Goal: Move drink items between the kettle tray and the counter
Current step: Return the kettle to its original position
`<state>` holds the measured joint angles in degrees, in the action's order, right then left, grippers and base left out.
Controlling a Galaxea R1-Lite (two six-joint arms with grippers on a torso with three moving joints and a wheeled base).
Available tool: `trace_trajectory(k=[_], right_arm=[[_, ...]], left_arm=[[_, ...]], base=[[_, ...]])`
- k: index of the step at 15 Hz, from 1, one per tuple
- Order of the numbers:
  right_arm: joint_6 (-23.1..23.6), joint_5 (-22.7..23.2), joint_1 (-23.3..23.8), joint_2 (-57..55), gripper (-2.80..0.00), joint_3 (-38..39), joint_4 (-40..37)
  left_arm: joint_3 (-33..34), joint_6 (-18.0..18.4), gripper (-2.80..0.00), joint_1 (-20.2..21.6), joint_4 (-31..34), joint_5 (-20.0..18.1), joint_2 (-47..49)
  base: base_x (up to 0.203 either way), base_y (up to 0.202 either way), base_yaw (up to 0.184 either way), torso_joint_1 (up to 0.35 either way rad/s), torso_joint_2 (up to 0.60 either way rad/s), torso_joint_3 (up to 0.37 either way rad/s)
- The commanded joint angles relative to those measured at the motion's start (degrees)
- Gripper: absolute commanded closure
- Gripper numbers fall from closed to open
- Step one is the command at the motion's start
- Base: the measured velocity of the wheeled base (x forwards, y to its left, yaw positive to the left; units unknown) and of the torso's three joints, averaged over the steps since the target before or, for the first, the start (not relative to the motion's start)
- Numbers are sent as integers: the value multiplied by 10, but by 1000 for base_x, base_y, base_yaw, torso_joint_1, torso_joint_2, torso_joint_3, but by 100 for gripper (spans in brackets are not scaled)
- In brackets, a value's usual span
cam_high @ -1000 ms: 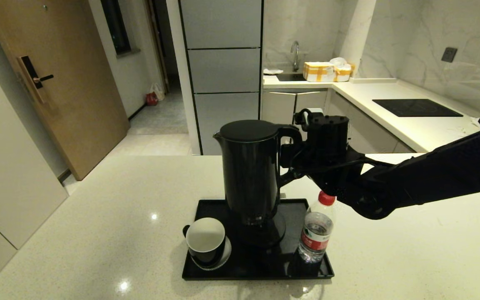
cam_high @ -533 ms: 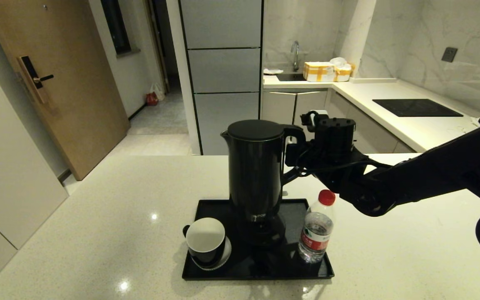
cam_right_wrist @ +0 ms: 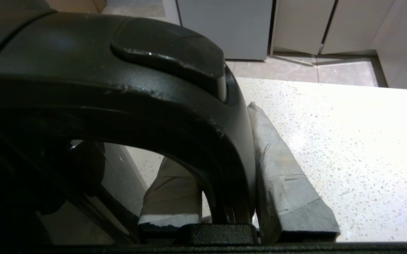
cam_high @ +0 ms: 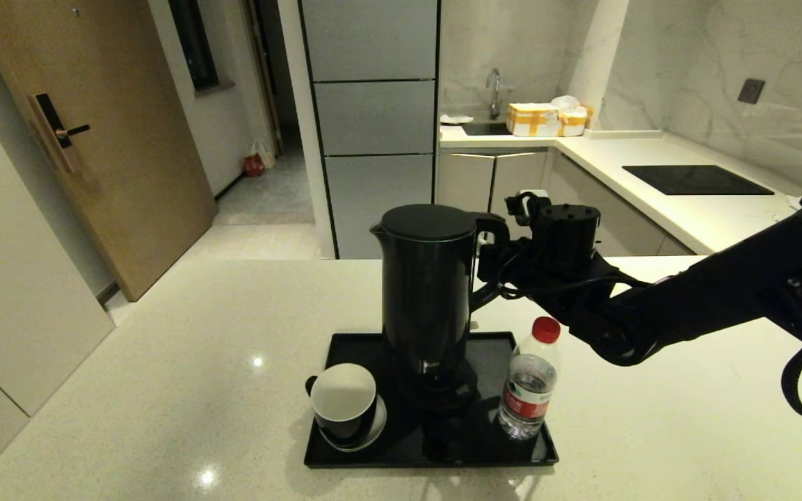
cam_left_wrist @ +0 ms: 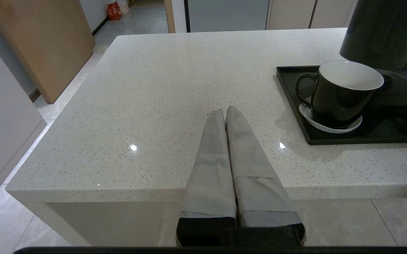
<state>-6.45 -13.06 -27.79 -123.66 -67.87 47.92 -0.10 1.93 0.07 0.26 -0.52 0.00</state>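
Standing upright over the round base of the kettle tray (cam_high: pixel 373 456), the tall black kettle (cam_high: pixel 428 292) has a matte lid, its long axis vertical, its spout aimed left and its loop handle right. Near-left on the tray, the black mug (cam_high: pixel 343 403) with a white inside sits on a white coaster (cam_high: pixel 378 426), handle to the left. The right gripper (cam_high: pixel 494 268) is clamped on the kettle handle, one taped finger (cam_right_wrist: pixel 281 176) on each side of it. The red-capped water bottle (cam_high: pixel 529 386) stands upright at the tray's right edge. The left gripper (cam_left_wrist: pixel 224 114), fingers pressed together, hangs at the near edge of the speckled cream counter (cam_high: pixel 164 362). Far right lies a black hob (cam_high: pixel 696 179)
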Motion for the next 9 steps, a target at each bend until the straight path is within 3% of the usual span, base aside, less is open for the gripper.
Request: trace_trajectory(k=[1,9], right_arm=[[0,6,7,-19,0,1,12],[1,63,39,-41,0,-16,28]], left_arm=[[0,0,0,0,0,0,-1],[0,0,0,0,0,0,-1]], base=[[0,0,0,0,0,0],[0,0,0,0,0,0]])
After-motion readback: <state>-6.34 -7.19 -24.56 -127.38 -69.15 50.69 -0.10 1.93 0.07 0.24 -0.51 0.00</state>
